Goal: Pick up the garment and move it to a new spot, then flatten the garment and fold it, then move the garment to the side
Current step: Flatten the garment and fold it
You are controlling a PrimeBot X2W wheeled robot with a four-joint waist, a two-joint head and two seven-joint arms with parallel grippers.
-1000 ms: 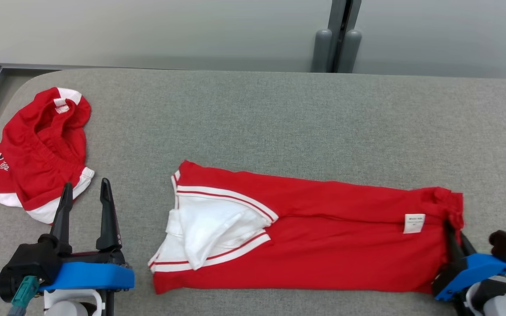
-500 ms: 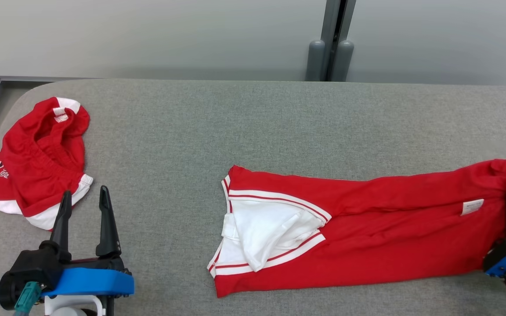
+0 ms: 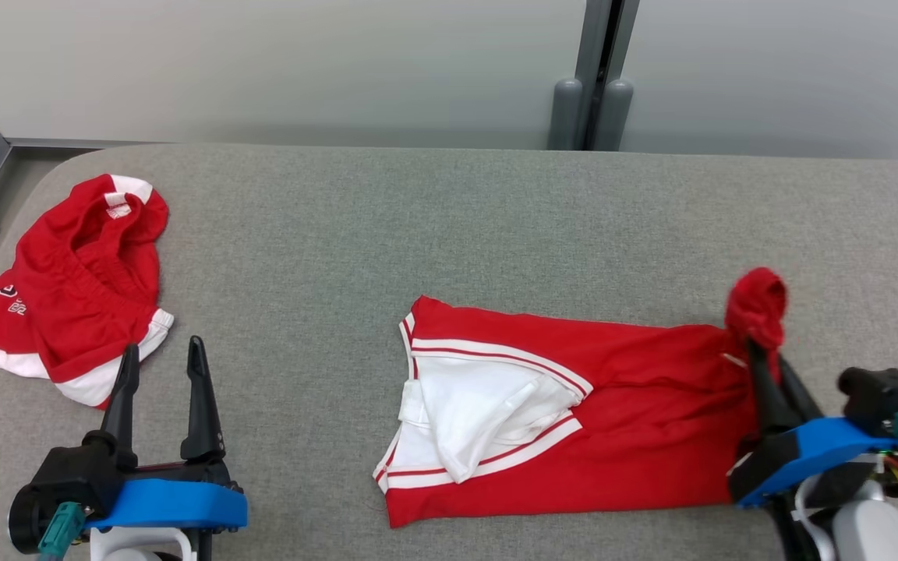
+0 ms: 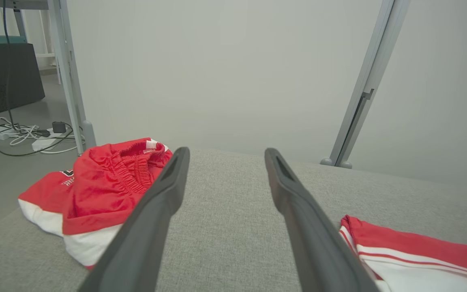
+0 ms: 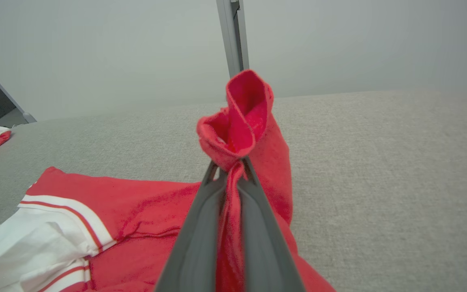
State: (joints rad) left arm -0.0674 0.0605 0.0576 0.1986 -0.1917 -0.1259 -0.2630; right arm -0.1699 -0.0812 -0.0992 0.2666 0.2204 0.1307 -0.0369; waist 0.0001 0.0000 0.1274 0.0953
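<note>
Red, white-trimmed garment [image 3: 636, 436]; right gripper [image 3: 757, 351] jaws pinch its bunched end, left gripper [image 3: 164, 348] jaws spread.

The left gripper [image 3: 164, 348] sat at seven o'clock in the head view, its fingers [image 3: 201, 393] pointing to twelve and its jaws spread wide with nothing between them. The right gripper [image 3: 754, 352] sat at four o'clock, fingers leaning toward eleven, jaws pinched tight on a bunched edge of the garment [image 3: 636, 436].

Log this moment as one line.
right gripper: shut on garment end, end raised | left gripper: open, empty | second garment: left end of table
</note>
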